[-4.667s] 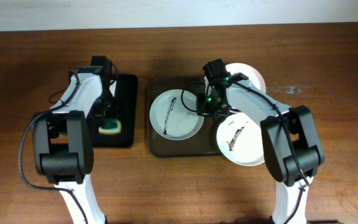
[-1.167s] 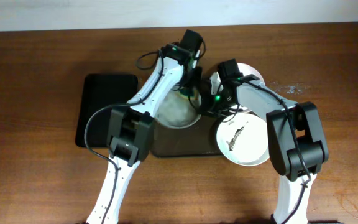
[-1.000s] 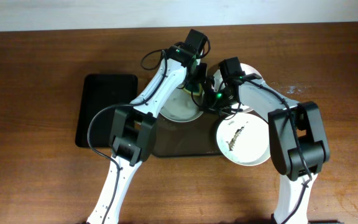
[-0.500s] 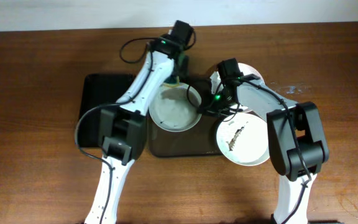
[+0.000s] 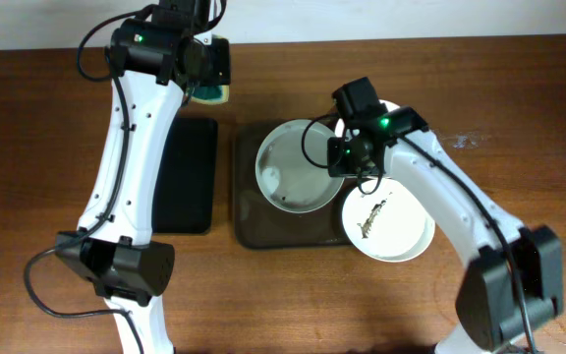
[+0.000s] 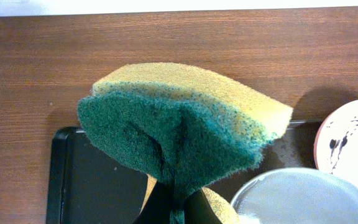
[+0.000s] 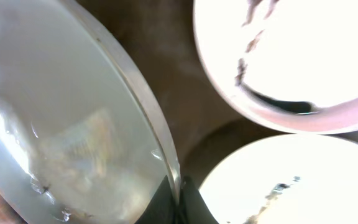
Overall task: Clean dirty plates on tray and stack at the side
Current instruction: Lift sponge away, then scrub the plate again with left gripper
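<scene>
My left gripper (image 5: 209,87) is shut on a yellow and green sponge (image 5: 211,88), held high over the table's back edge; the sponge fills the left wrist view (image 6: 179,134). My right gripper (image 5: 342,157) is shut on the rim of a wiped white plate (image 5: 298,167), lifted and tilted over the brown tray (image 5: 263,231). The right wrist view shows its wet, streaked face (image 7: 61,124). A dirty plate (image 5: 391,221) with dark smears lies at the tray's right. Another plate (image 5: 401,123) sits behind, mostly hidden by my right arm.
A black tray (image 5: 187,177) lies left of the brown tray, partly under my left arm. In the left wrist view the black tray (image 6: 86,186) is below the sponge and a smeared plate (image 6: 350,143) shows at the right edge.
My left arm has lifted the sponge off the plate and swung left and back. My right gripper has raised and tilted the wiped plate, whose dark smears are gone.
</scene>
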Motion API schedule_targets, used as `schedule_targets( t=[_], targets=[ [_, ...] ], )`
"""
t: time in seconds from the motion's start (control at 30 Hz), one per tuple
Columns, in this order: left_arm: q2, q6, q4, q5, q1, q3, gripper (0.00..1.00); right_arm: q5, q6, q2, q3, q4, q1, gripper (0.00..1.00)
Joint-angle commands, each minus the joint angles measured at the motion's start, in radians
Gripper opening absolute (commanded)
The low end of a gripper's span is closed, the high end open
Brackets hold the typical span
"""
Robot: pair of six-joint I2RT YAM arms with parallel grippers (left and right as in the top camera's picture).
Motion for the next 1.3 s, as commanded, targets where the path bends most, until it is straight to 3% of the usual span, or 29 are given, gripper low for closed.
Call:
schedule_targets(
  t=[0.0, 0.13, 0.37, 0.4, 0.5, 0.6, 0.77, 0.83, 0.87, 0.93, 1.0, 1.17, 1.2, 1.23, 1.27],
  targets=[
    [-0.012, 0.012, -0.002, -0.003, 0.006, 0.003, 0.0, 0.424, 0.021, -0.076, 0.02, -0.018, 0.125, 0.04],
    [-0.012, 0.011, -0.003, -0.001, 0.006, 0.003, 0.0, 0.82, 0.021, -0.078, 0.02, -0.018, 0.3, 0.04],
    [-0.012, 0.008, -0.002, -0.001, 0.006, 0.003, 0.0, 1.334, 0.025, -0.078, 0.02, 0.036, 0.528, 0.04],
    [-0.012, 0.005, -0.002, 0.003, 0.006, 0.003, 0.0, 1.315, 0.062, -0.077, 0.02, 0.037, 0.536, 0.04],
    [-0.012, 0.005, -0.002, 0.014, 0.006, 0.003, 0.0, 0.809, 0.14, -0.077, 0.019, 0.032, 0.441, 0.04],
    [-0.012, 0.005, -0.002, 0.014, 0.006, 0.003, 0.0, 0.275, 0.215, -0.021, -0.003, 0.035, 0.212, 0.04],
    [-0.012, 0.004, -0.001, 0.014, 0.006, 0.003, 0.0, 0.067, 0.245, 0.166, -0.01, 0.043, 0.121, 0.05],
    [-0.012, 0.005, -0.001, 0.014, 0.006, 0.003, 0.0, 0.064, 0.151, 0.172, -0.01, 0.044, 0.105, 0.3],
    [-0.012, 0.005, 0.0, 0.014, 0.006, 0.003, 0.0, 0.001, -0.04, 0.173, -0.01, 0.081, 0.074, 0.54],
    [-0.012, 0.005, 0.003, 0.014, 0.006, 0.003, 0.0, -0.082, -0.259, 0.176, -0.01, 0.135, 0.027, 0.58],
    [-0.012, 0.005, 0.002, 0.014, 0.006, 0.003, 0.0, -0.216, -0.441, 0.185, -0.009, 0.218, -0.043, 0.5],
    [-0.012, 0.005, 0.003, 0.014, 0.006, 0.003, 0.0, -0.29, -0.478, 0.299, -0.008, 0.29, -0.059, 0.44],
    [-0.012, 0.004, 0.003, 0.017, 0.006, 0.002, 0.0, -0.291, -0.449, 0.328, -0.008, 0.317, -0.059, 0.36],
    [-0.012, 0.001, 0.006, 0.038, 0.005, -0.01, 0.0, -0.288, -0.4, 0.349, -0.008, 0.333, -0.059, 0.17],
    [-0.012, 0.001, 0.01, 0.06, 0.005, -0.03, 0.0, -0.283, -0.36, 0.351, -0.008, 0.335, -0.059, 0.07]
  ],
)
